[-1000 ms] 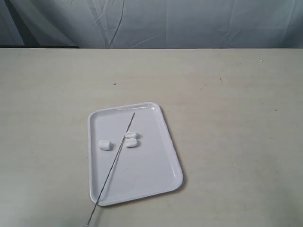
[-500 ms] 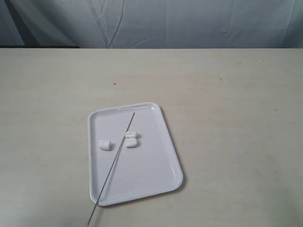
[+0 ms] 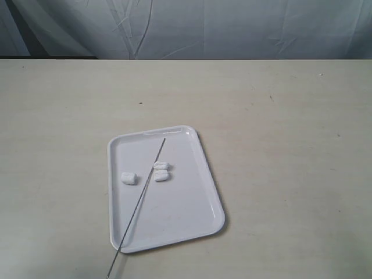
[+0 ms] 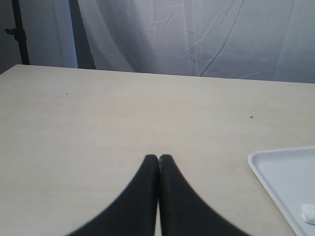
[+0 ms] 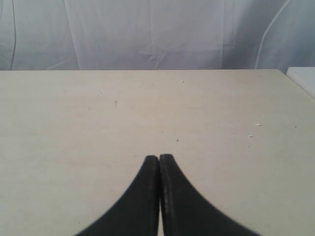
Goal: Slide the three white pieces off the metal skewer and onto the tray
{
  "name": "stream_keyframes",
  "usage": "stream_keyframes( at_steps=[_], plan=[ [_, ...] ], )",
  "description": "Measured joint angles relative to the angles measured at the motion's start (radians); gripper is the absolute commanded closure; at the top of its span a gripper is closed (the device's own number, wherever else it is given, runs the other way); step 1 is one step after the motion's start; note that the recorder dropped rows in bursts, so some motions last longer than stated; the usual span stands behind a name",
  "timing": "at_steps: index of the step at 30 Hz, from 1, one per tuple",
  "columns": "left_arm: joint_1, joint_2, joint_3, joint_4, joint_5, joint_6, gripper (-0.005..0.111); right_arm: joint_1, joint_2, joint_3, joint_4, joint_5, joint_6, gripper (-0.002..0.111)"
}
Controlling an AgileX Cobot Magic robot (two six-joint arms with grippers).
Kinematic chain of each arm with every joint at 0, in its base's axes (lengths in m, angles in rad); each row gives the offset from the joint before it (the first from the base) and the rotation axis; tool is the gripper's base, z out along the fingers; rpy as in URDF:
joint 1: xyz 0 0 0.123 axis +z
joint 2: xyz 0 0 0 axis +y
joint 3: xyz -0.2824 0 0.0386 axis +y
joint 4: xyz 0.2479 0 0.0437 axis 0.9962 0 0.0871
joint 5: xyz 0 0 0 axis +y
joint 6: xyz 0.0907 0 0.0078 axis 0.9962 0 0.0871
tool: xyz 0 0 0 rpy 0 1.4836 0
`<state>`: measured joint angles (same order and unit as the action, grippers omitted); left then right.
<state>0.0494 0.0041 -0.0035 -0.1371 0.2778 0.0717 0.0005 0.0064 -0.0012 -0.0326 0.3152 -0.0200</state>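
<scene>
The white tray point(image 3: 200, 174) lies on the table in the exterior view. On it rest the three white pieces: one point(image 3: 128, 178) left of the skewer, two point(image 3: 161, 165) point(image 3: 161, 175) stacked close together right of it. The thin metal skewer point(image 3: 142, 196) lies diagonally across the tray, its near end past the tray's front rim. No piece sits on the skewer. Neither arm shows in the exterior view. My left gripper point(image 4: 158, 157) is shut, empty, above bare table beside the tray corner point(image 4: 275, 172). My right gripper point(image 5: 159, 157) is shut and empty over bare table.
A pale wooden table point(image 3: 279, 116) backed by a grey-white curtain point(image 3: 232, 29). A white object's edge point(image 5: 302, 78) shows at the table's side in the right wrist view. A piece point(image 4: 309, 212) peeks at the left wrist view's border.
</scene>
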Motion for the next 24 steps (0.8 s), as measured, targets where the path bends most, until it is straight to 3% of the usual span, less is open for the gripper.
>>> stream_keyframes(
  at_steps=[24],
  plan=[
    [0.0, 0.0, 0.0, 0.0, 0.0, 0.0, 0.107, 0.0, 0.0, 0.0, 0.013, 0.0, 0.002, 0.109]
  ],
)
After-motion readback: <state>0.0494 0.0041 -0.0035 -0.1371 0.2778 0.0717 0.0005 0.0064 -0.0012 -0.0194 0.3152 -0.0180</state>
